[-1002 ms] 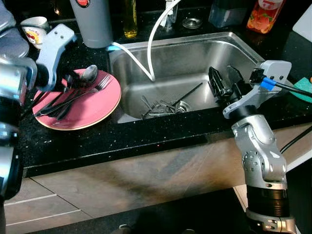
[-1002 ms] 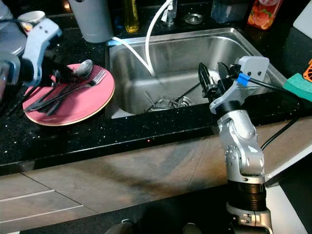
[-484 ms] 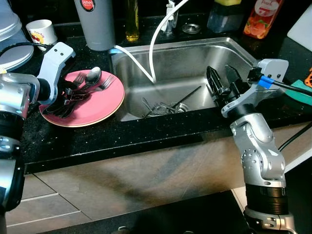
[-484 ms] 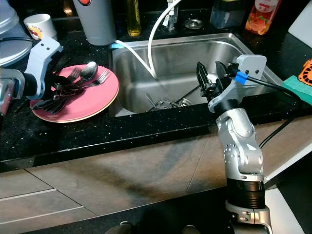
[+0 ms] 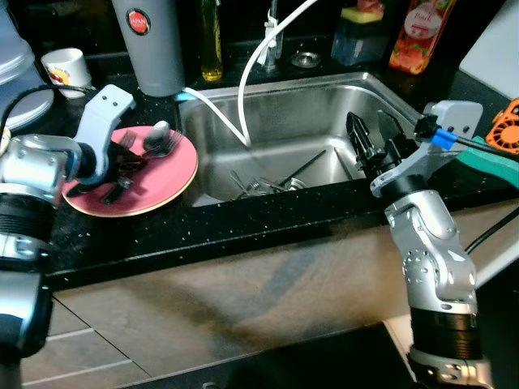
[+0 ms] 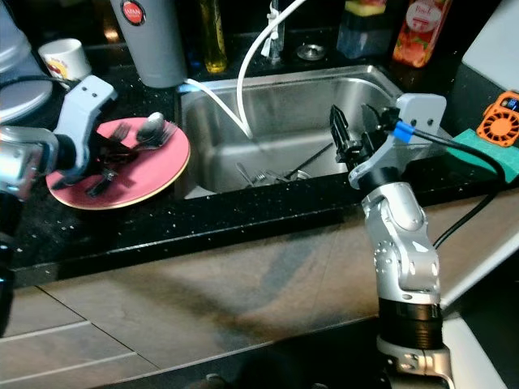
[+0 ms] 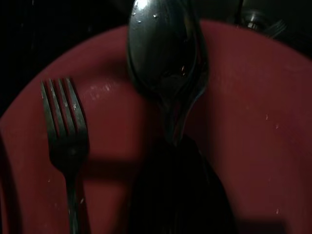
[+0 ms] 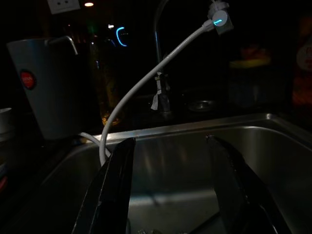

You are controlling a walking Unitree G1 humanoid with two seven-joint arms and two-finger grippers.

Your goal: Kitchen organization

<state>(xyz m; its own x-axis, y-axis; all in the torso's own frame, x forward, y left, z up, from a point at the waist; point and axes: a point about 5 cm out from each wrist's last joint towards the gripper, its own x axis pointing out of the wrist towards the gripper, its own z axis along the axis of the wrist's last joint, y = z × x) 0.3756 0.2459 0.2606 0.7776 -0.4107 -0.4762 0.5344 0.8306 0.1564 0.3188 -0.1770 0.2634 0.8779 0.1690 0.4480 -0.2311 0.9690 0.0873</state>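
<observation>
A pink plate (image 5: 166,182) lies on the black counter left of the sink and holds a spoon (image 5: 154,138) and forks. My left gripper (image 5: 128,159) rests low on the plate, shut on the spoon's handle. In the left wrist view the spoon bowl (image 7: 165,48) sticks out just past the closed black fingers (image 7: 178,195), with a fork (image 7: 66,141) beside it. My right gripper (image 5: 371,139) hangs open over the right side of the steel sink (image 5: 300,105), holding nothing. More cutlery (image 5: 259,182) lies near the sink's drain.
A white hose (image 5: 251,73) curves from the tap into the sink. Behind the plate stand a grey jug (image 5: 146,40), a mug (image 5: 61,65) and an oil bottle (image 5: 211,40). An orange bottle (image 5: 409,36) and a green cloth (image 5: 495,158) sit to the right.
The camera has shifted. My left gripper has come down among the cutlery on the plate and closed near the spoon. The right gripper stays open over the sink.
</observation>
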